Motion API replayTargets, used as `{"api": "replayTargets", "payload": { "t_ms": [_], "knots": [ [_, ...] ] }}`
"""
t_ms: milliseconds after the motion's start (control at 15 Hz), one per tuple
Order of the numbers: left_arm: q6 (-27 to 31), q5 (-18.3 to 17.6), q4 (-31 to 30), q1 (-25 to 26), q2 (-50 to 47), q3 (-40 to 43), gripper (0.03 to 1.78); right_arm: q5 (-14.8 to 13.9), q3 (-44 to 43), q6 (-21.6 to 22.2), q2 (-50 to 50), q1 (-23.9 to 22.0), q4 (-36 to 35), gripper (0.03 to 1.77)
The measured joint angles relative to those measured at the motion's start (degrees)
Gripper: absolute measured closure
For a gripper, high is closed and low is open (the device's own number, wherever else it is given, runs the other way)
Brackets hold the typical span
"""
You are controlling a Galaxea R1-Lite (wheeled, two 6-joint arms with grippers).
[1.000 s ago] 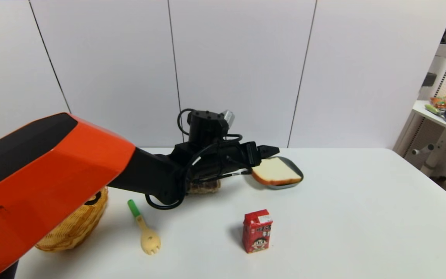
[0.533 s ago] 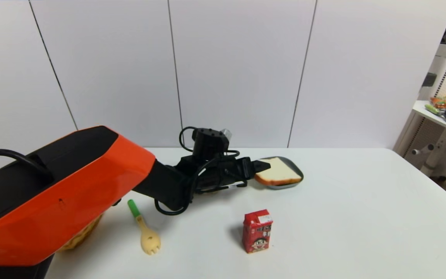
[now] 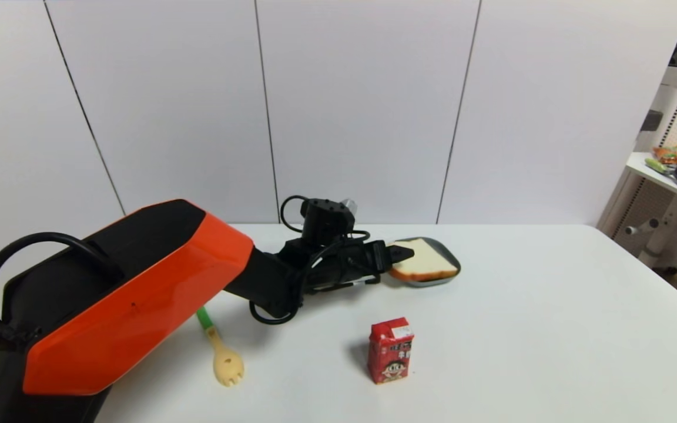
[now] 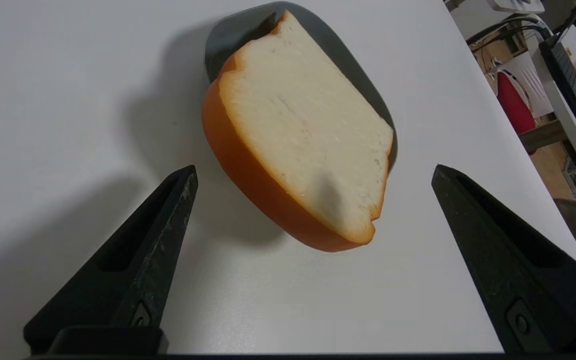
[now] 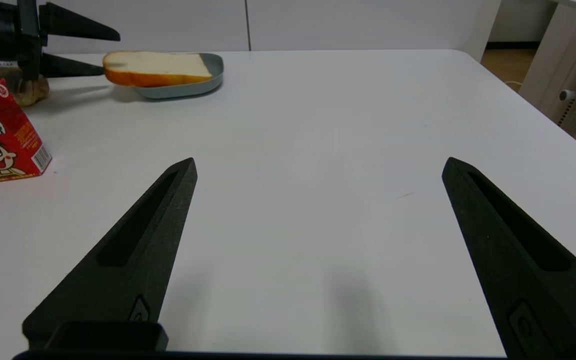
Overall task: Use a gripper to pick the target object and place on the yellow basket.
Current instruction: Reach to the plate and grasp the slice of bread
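So, looking at a grey-blue plate [image 3: 444, 249] just right of center in the head view, holding a thick slice of white bread [image 3: 425, 259]. Not sitting fully inside either, with crust poking out past the rim on the side toward the left gripper [image 4: 314, 169]. Can see that gripper low over the table [image 3: 520, 329], right by the bread, with jaws spread wide and gripping nothing. Can't tell about actual contact. Also got a red drink carton [image 3: 391, 351] standing upright at lower center, plus a green-handled wooden spork [image 3: 227, 355] lying at lower left, partly under the arm. In the right wrist view, can spot a brown roll [image 5: 33, 90] partly behind the carton. Seeing the right gripper [image 5: 321, 160] parked over the table too, released, with jaws wide apart.
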Motion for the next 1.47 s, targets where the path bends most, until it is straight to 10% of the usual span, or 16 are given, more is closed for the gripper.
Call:
{"api": "replayTargets", "payload": {
  "t_ms": [1200, 1467],
  "knots": [
    [0.2, -4.3, -0.9, -0.2, 4.5, -2.7, 0.12, 0.0, 0.0, 0.0, 0.0, 0.0, 0.0, 0.1],
    [0.5, -4.3, -0.8, -0.1, 5.1, -4.0, 0.74, 0.0, 0.0, 0.0, 0.0, 0.0, 0.0, 0.1]
  ]
}}
